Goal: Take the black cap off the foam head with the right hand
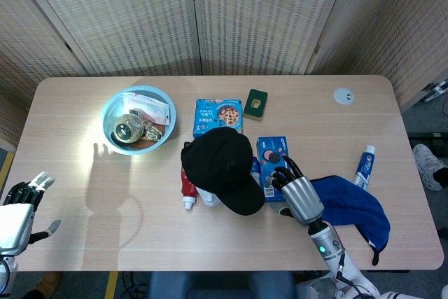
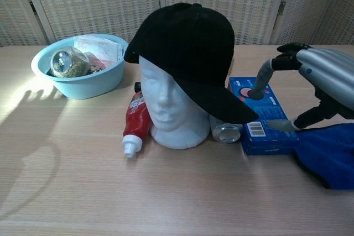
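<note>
The black cap [image 2: 191, 53] sits on the foam head [image 2: 166, 111] mid-table w/ its brim angled down toward the blue box [image 2: 263, 114], prob. so the right side can get at it. The right hand [image 2: 315, 89] hovers over that box, fingers spread & empty, brim not yet touched. The left hand [image 1: 17, 208] is parked open at the table's near left edge, out of the way.

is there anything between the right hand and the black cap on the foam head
Nothing upright blocks it. The right hand hovers open over the blue cookie box, which lies flat beside the black cap on the white foam head. A silver can lies low under the brim.
</note>
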